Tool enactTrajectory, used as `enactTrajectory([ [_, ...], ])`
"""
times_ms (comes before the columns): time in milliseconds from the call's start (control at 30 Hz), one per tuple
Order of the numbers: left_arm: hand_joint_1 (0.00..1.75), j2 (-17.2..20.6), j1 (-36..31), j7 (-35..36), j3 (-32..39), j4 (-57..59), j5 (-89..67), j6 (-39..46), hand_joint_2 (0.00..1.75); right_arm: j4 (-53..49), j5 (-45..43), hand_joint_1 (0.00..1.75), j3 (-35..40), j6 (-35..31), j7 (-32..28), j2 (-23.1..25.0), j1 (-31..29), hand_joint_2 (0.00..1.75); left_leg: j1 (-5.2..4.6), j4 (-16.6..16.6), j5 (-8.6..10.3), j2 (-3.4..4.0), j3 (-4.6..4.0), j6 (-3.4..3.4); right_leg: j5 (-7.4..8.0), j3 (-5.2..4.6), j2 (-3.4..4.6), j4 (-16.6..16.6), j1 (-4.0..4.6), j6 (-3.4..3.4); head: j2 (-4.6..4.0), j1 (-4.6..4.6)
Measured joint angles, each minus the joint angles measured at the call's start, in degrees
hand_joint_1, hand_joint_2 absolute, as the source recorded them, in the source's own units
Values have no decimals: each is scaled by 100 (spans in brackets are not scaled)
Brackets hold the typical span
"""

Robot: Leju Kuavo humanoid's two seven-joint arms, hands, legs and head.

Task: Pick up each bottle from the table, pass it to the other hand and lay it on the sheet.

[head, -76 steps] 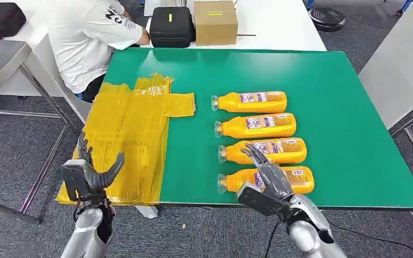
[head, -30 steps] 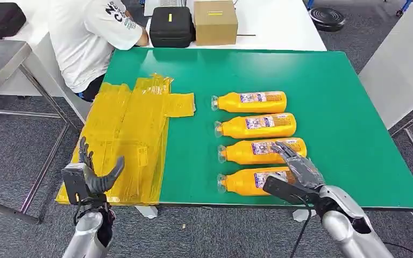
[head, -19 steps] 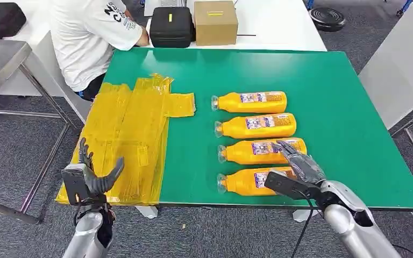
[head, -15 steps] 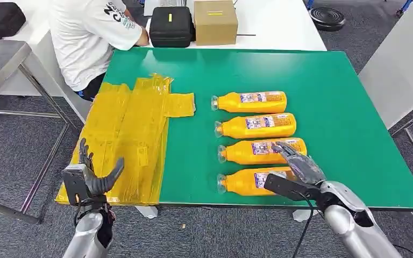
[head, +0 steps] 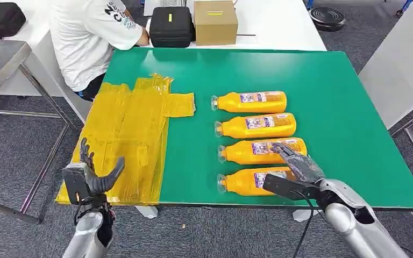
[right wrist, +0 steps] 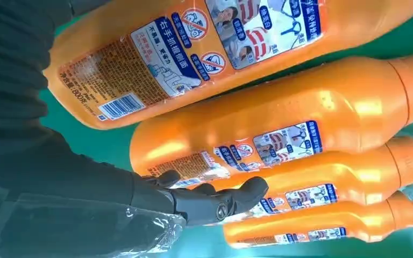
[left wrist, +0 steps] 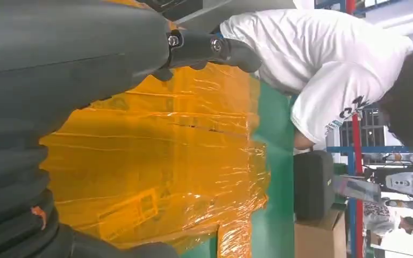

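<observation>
Four orange bottles lie side by side on the green table point(head: 344, 107), caps pointing left. The nearest bottle point(head: 244, 181) point(right wrist: 204, 48) has my right hand point(head: 296, 169) over its base end, fingers point(right wrist: 215, 201) stretched out across to the bottle behind it point(head: 253, 151) point(right wrist: 279, 123), not closed around either. Two more bottles point(head: 255, 125) point(head: 250, 101) lie farther back. The yellow plastic sheet point(head: 129, 134) point(left wrist: 156, 161) covers the table's left part. My left hand point(head: 91, 174) hovers at the sheet's front edge, fingers apart and holding nothing.
A person in a white shirt point(head: 91, 37) point(left wrist: 328, 70) sits at the table's far left corner. A black case point(head: 171, 26) and a cardboard box point(head: 215, 21) stand on the white table behind. A steel table point(head: 0, 59) is on the left.
My right hand has shifted right along the nearest bottle, from its middle to its base end, and has hardly moved in the last half second. The left hand stays put.
</observation>
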Motion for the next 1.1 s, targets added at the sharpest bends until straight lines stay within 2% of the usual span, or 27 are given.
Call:
enactTrajectory([
  [233,0,11,-3,-2,0,18,18,11,175,-44,4,0,44,-9,0,-116,74,175,0,0,-1,-1,0,0,0,0,0,-1,0,0,0,0],
  [833,0,15,21,-44,0,107,37,57,175,-625,402,0,46,-205,0,-286,996,175,0,-1,-5,3,2,0,-1,0,1,-2,0,0,0,0],
  [1100,0,13,-11,-50,0,192,42,15,175,-640,439,0,-13,-205,0,-278,1043,175,0,0,-4,2,3,1,-1,0,2,-2,0,0,0,0],
])
